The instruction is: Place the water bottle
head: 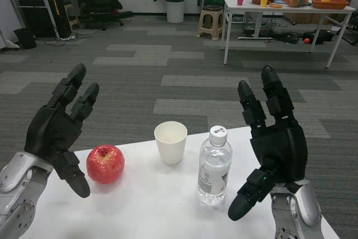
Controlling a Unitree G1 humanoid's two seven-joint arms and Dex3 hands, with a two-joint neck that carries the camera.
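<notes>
Water bottle [214, 166] stands upright between paper cup [170, 141] and open right hand [272, 146] — untouched; left hand [59, 130] spread too.

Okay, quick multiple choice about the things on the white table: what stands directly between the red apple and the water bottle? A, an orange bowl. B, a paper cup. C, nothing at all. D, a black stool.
B: the white paper cup stands upright between the red apple on its left and the water bottle on its right, a little farther back than both.
</notes>
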